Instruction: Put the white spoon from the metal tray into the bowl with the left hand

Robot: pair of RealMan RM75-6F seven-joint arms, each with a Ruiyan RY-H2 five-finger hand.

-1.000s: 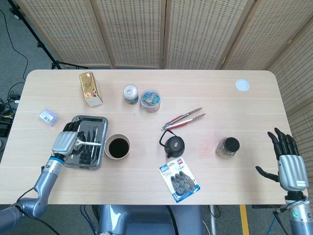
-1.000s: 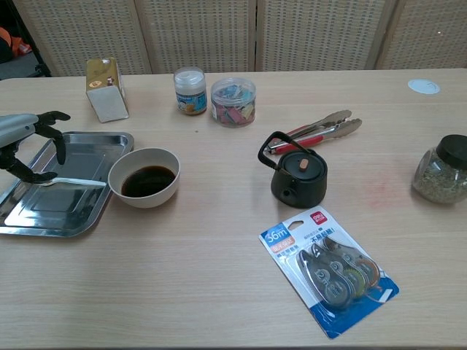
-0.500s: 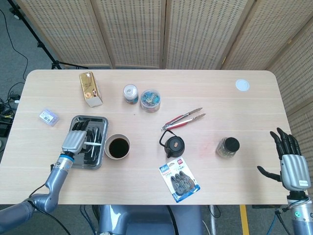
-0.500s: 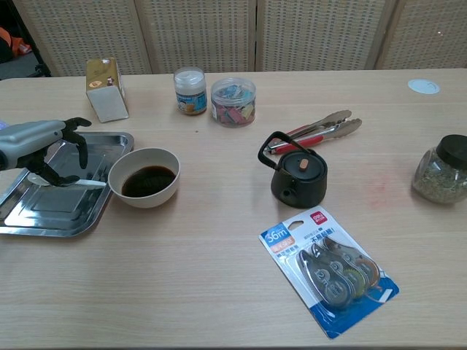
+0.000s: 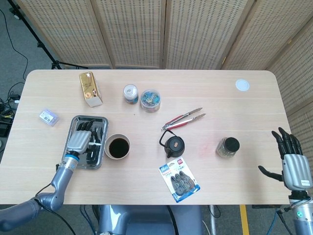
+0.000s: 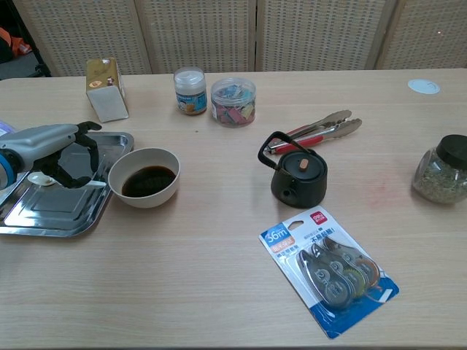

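Head view: the left robot hand (image 5: 79, 140) is over the tray (image 5: 87, 141), which lies near the counter's (image 5: 146, 186) left edge, and reaches for the spoon (image 5: 96, 144). The spoon's white handle sticks out toward the bowl (image 5: 118, 147), which holds dark liquid and sits just beside the tray's right edge. The right robot hand (image 5: 292, 164) hangs off the counter's right edge, fingers spread and empty. A black teapot (image 5: 173, 145) sits mid-counter with tongs (image 5: 183, 118) behind it and a blister pack (image 5: 179, 179) toward the front edge; its writing is too small to read here.

Chest view: the left robot hand (image 6: 51, 149) curls over the tray (image 6: 51, 211), reaching for the spoon (image 6: 55, 180); its pale bowl end shows under the wrist, the handle pointing at the bowl (image 6: 144, 177). The spoon rests on the tray, short of the bowl. The blister pack (image 6: 328, 266) reads "36m" on its blue header. A jar (image 6: 441, 169) stands at the right edge.
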